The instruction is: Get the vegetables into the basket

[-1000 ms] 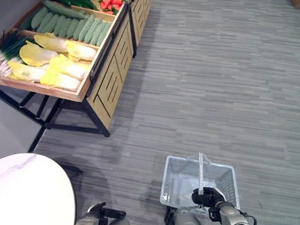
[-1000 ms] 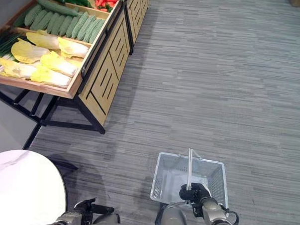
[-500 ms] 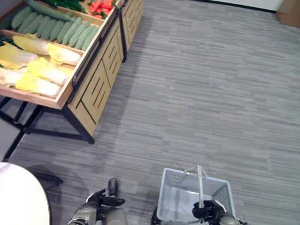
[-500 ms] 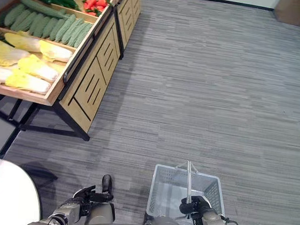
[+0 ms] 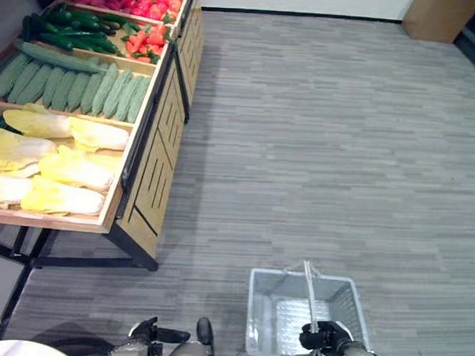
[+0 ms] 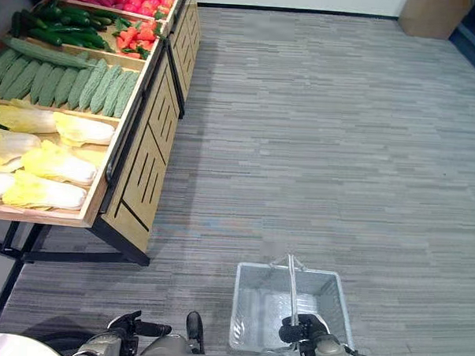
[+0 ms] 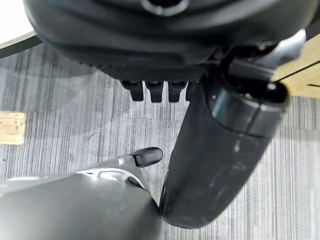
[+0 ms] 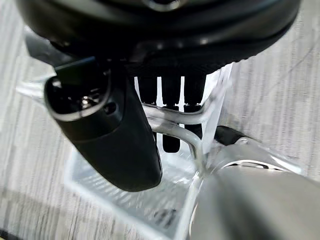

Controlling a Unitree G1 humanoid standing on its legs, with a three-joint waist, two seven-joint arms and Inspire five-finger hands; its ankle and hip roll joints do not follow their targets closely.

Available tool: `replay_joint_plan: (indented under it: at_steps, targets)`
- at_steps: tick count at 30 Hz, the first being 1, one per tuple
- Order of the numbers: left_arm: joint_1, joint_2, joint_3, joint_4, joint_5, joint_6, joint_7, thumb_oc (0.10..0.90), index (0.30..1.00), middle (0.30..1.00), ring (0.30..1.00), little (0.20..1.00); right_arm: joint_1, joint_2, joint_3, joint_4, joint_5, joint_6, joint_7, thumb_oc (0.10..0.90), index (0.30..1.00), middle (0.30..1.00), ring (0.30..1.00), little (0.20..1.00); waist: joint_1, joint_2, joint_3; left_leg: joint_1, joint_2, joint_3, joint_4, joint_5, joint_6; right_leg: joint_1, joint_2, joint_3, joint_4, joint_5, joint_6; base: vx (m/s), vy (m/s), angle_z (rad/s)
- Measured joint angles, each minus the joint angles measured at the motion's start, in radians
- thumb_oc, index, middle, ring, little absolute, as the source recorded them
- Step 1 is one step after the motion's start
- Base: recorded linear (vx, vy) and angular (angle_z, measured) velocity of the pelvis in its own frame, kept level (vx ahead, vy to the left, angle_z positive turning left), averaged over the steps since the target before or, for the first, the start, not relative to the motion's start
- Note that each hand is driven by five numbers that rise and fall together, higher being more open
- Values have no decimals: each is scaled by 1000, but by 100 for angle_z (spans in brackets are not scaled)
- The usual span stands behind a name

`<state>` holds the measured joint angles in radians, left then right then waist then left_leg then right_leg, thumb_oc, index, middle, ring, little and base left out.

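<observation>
Eye views: my right hand [image 5: 325, 338] is gripping the handle [image 5: 309, 291] of the basket [image 6: 252, 305]; vegetables [image 5: 61, 151] are lying on the stand [image 5: 155, 163], far forward-left. Left wrist: my left hand [image 7: 210, 150] is hanging relaxed, holding nothing. Right wrist: fingers [image 8: 170, 120] are curling around the handle.

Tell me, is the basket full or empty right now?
Empty: the basket shows only its bare mesh floor; the vegetables lie on the stand.

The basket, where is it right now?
In the left eye view the basket hangs low right, its handle in the right robot hand, over grey floor, right of the vegetable stand.
</observation>
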<state>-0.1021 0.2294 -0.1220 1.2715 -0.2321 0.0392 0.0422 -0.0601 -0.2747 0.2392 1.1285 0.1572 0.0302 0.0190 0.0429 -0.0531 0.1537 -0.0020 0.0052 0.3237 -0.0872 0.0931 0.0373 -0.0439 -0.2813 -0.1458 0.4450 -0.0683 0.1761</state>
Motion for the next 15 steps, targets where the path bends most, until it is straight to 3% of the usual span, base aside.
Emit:
replay_joint_plan:
  at_steps: [3, 4, 6, 9, 13, 15]
  targets:
    - [-3, 0, -47, -1, 0, -1, -4, 900, 1000, 1000, 1000, 1000, -16, 0, -22, -6, 7, -12, -2, 400, 300, 300, 300, 300, -2, -4, 16, 44, -28, -12, -1, -27, 36, -70, -62, 1, 190, 46, 12, 111, 129, 18]
    - [-9, 1, -61, -4, 0, -3, -4, 900, 1000, 1000, 1000, 1000, -16, 0, -18, -13, 8, -13, 1, 400, 300, 300, 300, 300, 4, -1, 19, 46, -32, -15, -6, -51, 57, -87, -64, -14, 162, 27, 18, 162, 106, 6]
    - [-21, 6, -67, -2, 0, 1, -2, 900, 1000, 1000, 1000, 1000, -30, 8, -15, -28, 8, -16, 15, 400, 300, 300, 300, 300, 1, -1, 38, 47, -28, -25, -3, -60, 70, -119, -40, -36, 49, 6, 13, 115, 37, 3]
    - [-32, 13, -62, 5, 2, 1, -1, 900, 1000, 1000, 1000, 1000, -59, 26, -12, -38, 17, -24, 17, 400, 300, 300, 300, 300, -18, -3, 79, 64, -26, -37, -2, -62, 68, -148, 48, 1, -185, 17, 10, 165, -7, 19]
    - [-28, 13, -28, 25, 35, 0, 3, 900, 1000, 1000, 1000, 1000, -60, 45, -11, -47, 19, -38, 17, 400, 300, 300, 300, 300, -40, -23, 87, 106, -27, -78, -7, -99, 50, -160, 112, -108, -464, 159, -2, 232, -24, 33]
    - [-20, 19, -25, 26, 42, 0, 3, 900, 1000, 1000, 1000, 1000, -55, 45, -20, -51, 21, -38, 15, 400, 300, 300, 300, 300, -63, -40, 82, 134, -27, -136, -6, -126, 15, -171, 114, -109, -539, 216, 2, 306, -27, 72]
